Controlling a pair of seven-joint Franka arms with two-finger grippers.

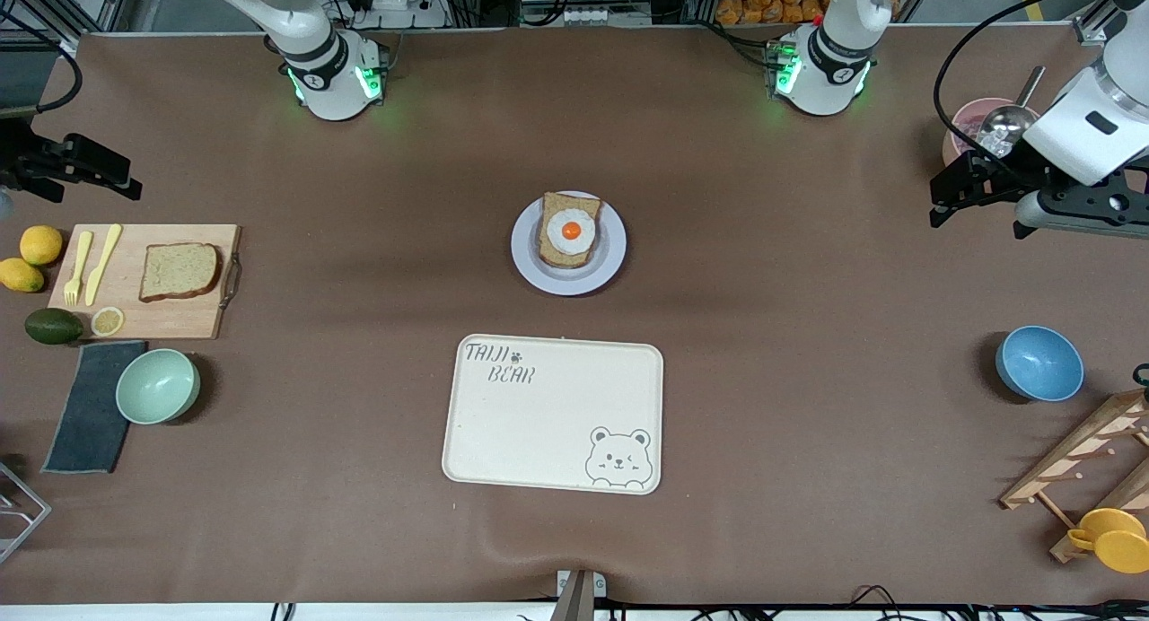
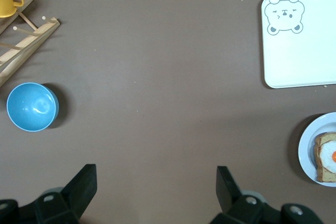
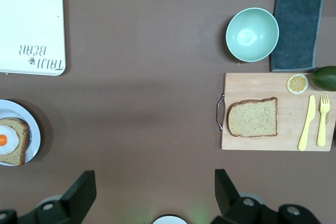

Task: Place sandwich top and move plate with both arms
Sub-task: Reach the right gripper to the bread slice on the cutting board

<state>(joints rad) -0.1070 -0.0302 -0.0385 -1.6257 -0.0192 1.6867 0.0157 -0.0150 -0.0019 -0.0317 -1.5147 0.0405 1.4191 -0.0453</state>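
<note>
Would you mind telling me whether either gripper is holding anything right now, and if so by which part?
Nothing is held. The left gripper and the right gripper both hang over bare table with jaws open; the sandwich top lies untouched on the cutting board.
</note>
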